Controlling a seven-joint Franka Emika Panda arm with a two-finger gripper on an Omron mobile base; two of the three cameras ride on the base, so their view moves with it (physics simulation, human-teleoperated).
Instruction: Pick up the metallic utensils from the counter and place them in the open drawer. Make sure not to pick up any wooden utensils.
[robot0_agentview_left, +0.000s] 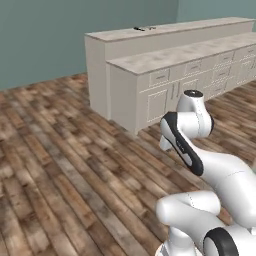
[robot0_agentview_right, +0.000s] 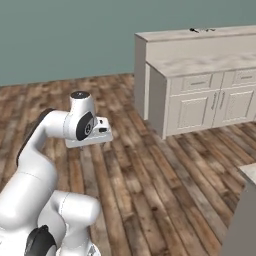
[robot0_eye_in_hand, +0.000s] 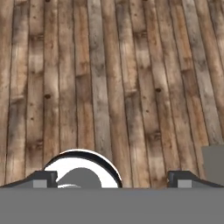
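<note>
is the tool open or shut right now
Open. In the hand view the tool has its two dark fingertips far apart at the bottom, with bare wooden floor between them and nothing held.

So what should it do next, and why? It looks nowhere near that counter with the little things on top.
Probably drive the base toward the counter first. The small dark utensils lie on its far, higher top, across a wide stretch of wooden floor, and the arm is folded close to the base. The gripper points down at bare planks, jaws wide apart and holding nothing, so reaching now would likely be pointless.
</note>
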